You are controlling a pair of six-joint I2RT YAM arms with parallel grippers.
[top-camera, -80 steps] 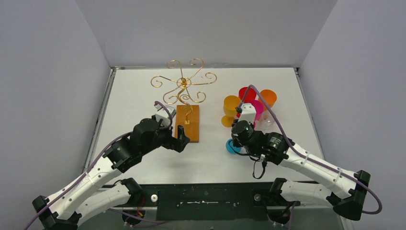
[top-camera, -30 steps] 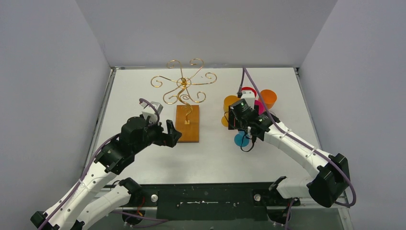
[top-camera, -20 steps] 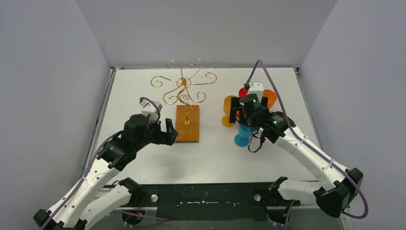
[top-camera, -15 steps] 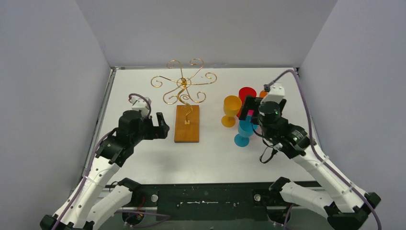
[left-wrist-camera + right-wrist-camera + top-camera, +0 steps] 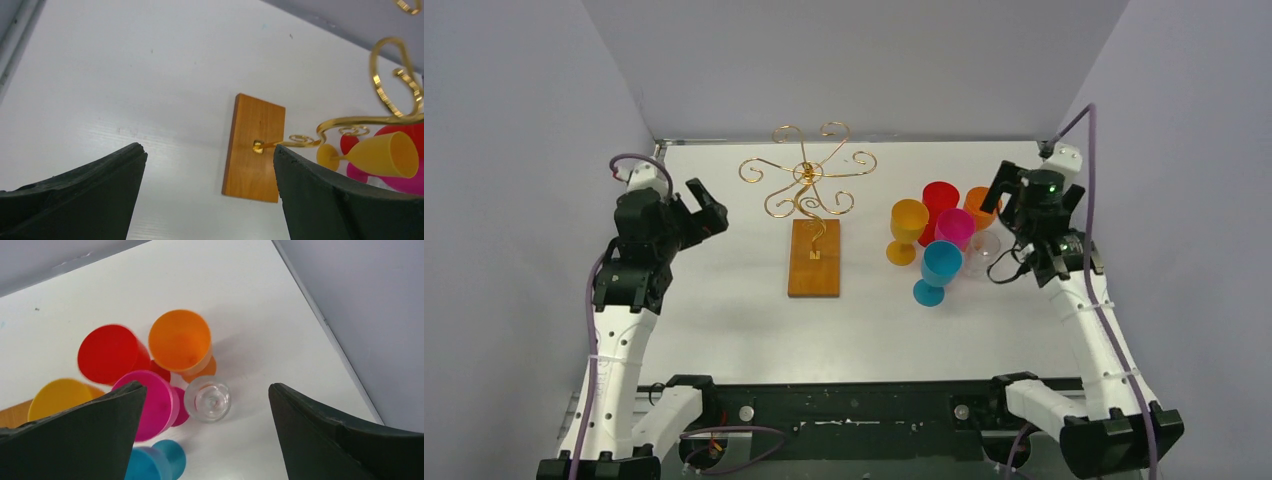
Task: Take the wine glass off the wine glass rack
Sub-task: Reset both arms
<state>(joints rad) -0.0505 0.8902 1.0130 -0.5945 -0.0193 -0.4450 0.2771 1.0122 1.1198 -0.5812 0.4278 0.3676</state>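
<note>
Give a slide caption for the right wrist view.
Open right gripper facing five coloured plastic wine glasses and one clear wine glass on the white table.

L gripper [image 5: 207,160] & R gripper [image 5: 206,390] both aloft, spread wide

Wine glass rack [image 5: 809,215] is set left of centre on the table [image 5: 724,320], towards the back. A cluster of glasses [image 5: 942,228] is stood to its right, apart. Left gripper [image 5: 207,150] is held left of the rack, right gripper [image 5: 206,386] right of the glasses.
</note>
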